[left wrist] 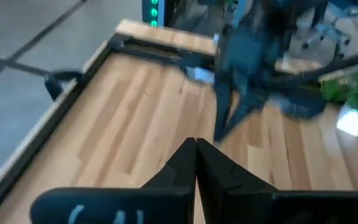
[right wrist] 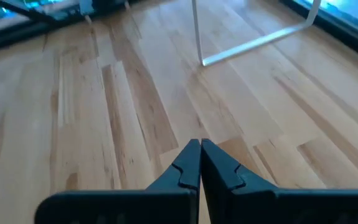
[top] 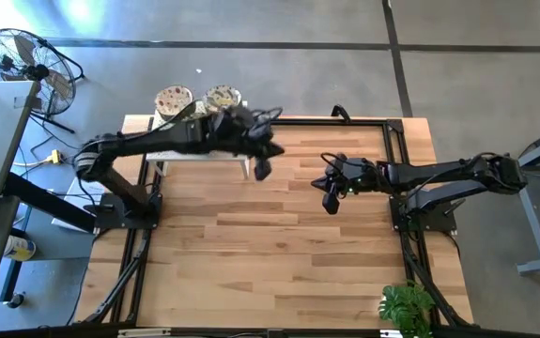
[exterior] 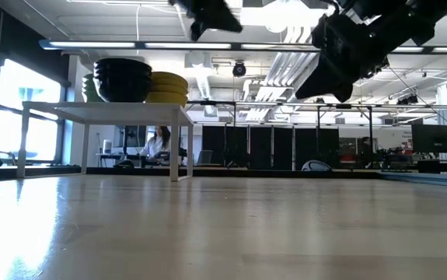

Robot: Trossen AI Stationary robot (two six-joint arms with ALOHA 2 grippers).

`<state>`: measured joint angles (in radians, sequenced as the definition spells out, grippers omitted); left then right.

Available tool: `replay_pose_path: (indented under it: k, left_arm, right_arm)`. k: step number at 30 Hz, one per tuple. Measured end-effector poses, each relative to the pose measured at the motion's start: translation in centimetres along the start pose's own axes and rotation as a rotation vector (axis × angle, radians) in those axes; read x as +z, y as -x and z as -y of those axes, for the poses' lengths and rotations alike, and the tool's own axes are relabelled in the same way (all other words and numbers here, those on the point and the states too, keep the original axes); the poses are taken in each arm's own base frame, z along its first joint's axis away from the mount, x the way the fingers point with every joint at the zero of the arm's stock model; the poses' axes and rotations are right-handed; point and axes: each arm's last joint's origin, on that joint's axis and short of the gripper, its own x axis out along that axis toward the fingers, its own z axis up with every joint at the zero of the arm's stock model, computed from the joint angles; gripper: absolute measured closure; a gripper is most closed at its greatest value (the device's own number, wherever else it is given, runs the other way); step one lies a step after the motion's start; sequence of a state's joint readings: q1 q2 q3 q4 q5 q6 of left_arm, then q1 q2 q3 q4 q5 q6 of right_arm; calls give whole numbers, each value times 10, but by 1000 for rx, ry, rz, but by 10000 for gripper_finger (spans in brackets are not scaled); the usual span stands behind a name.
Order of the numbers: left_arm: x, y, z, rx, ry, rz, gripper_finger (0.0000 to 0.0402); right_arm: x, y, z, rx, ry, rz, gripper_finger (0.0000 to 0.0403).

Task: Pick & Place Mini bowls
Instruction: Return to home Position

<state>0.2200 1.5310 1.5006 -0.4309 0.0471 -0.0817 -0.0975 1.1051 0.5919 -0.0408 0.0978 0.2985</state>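
- mini bowls (top: 174, 98): stacked on white shelf (exterior: 106, 109).
- left tool (top: 262, 169): fingers closed, empty, raised beside shelf.
- right tool (top: 330, 200): fingers closed, empty, above table (top: 251, 268).

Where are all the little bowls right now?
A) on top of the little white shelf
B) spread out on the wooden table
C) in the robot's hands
A: the stacked mini bowls sit on top of the white shelf, while the left hand and the right hand are shut on nothing.
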Motion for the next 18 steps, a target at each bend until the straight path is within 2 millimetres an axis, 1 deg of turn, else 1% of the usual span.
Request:
replay_pose_path:
  k: [2, 4, 7, 10, 15, 18]
  left_arm:
    - [-17, 4, 0, -14, 11, 22, 400]
    - [-27, 10, 0, -66, 26, 104, 400]
    - [-46, 20, -1, -115, 54, 196, 401]
    - [-63, 30, -2, -110, 53, 276, 401]
    - [-88, 50, -4, -69, 60, 311, 401]
    - [-102, 58, -6, -51, 64, 304, 401]
  right_arm:
    - [3, 4, 0, 7, -1, 23, 403]
    - [6, 11, -1, 16, 2, 53, 403]
    - [12, 24, -1, 13, -2, 120, 403]
    - [18, 38, 1, -32, -14, 190, 403]
    - [23, 58, 5, -121, -27, 290, 403]
    - [25, 67, 8, -196, 30, 324, 403]
